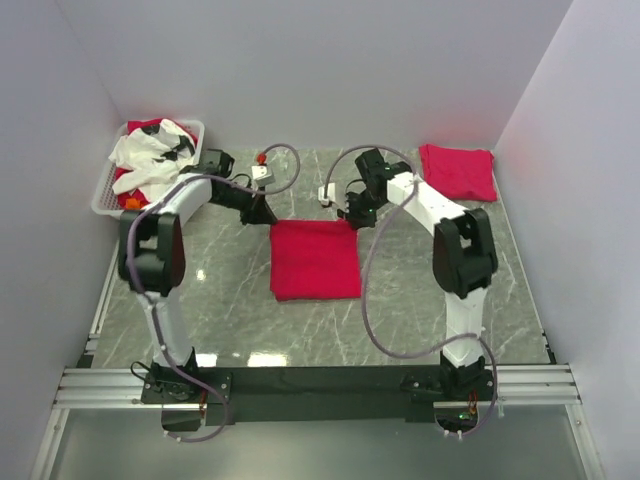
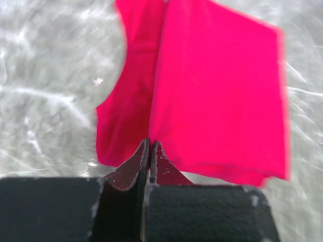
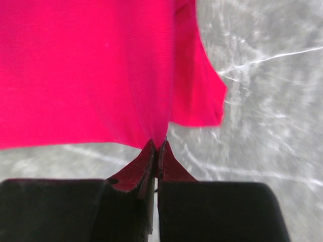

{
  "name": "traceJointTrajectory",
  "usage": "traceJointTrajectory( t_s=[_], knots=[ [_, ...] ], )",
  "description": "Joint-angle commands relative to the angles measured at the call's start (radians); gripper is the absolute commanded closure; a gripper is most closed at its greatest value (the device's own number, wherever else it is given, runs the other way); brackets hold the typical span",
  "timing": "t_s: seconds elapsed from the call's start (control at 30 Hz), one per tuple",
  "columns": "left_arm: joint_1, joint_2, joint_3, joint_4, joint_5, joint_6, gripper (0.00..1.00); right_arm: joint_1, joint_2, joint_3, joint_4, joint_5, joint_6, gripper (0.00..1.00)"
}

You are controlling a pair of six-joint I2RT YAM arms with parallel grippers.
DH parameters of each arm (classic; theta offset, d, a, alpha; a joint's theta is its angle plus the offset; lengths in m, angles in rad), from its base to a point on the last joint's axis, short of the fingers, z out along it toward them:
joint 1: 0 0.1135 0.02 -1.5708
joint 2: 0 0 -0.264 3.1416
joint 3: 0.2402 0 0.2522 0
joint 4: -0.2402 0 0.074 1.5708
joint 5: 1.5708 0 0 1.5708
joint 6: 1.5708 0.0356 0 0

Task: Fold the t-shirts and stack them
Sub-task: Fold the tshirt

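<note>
A crimson t-shirt [image 1: 315,260] lies folded into a rectangle on the marble table, between the two arms. My left gripper [image 1: 262,212] is at its far left corner and my right gripper [image 1: 352,216] at its far right corner. In the left wrist view the left gripper [image 2: 150,143] is shut, pinching the edge of the t-shirt [image 2: 217,91], which hangs in two layers. In the right wrist view the right gripper [image 3: 159,145] is shut on a corner of the t-shirt [image 3: 86,70], the cloth drawn tight into the jaws. A second t-shirt [image 1: 457,170] lies folded at the back right.
A white slotted basket [image 1: 105,190] stands at the back left, holding a rumpled white cloth [image 1: 150,155] and some red cloth [image 1: 147,127]. Grey walls close in the table on three sides. A metal rail [image 1: 320,385] runs along the near edge.
</note>
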Motion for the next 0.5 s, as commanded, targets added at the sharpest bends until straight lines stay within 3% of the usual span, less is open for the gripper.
traceJointTrajectory(
  t_s=[0.0,0.07,0.1,0.13,0.27,0.37,0.47],
  knots=[
    [0.006,0.163,0.126,0.109,-0.066,-0.169,0.99,-0.015,0.101,0.111,-0.050,0.026,-0.010,0.99],
    [0.006,0.239,0.227,0.118,-0.098,-0.250,0.96,-0.015,0.155,0.142,-0.023,0.060,0.024,0.84],
    [0.009,0.297,0.255,0.127,-0.132,-0.296,0.84,-0.013,0.169,0.150,-0.009,0.075,0.074,0.77],
    [0.018,0.322,0.282,0.129,-0.140,-0.355,0.79,-0.016,0.181,0.165,-0.001,0.091,0.100,0.55],
    [0.052,0.337,0.306,0.179,-0.106,-0.459,0.69,-0.056,0.189,0.258,0.113,0.129,0.295,0.47],
    [0.065,0.224,0.197,0.270,-0.112,-0.519,0.61,-0.091,0.186,0.379,0.070,0.123,0.461,0.44],
    [0.076,0.109,0.074,0.359,-0.127,-0.582,0.58,-0.110,0.147,0.394,0.011,0.038,0.607,0.44]
  ],
)
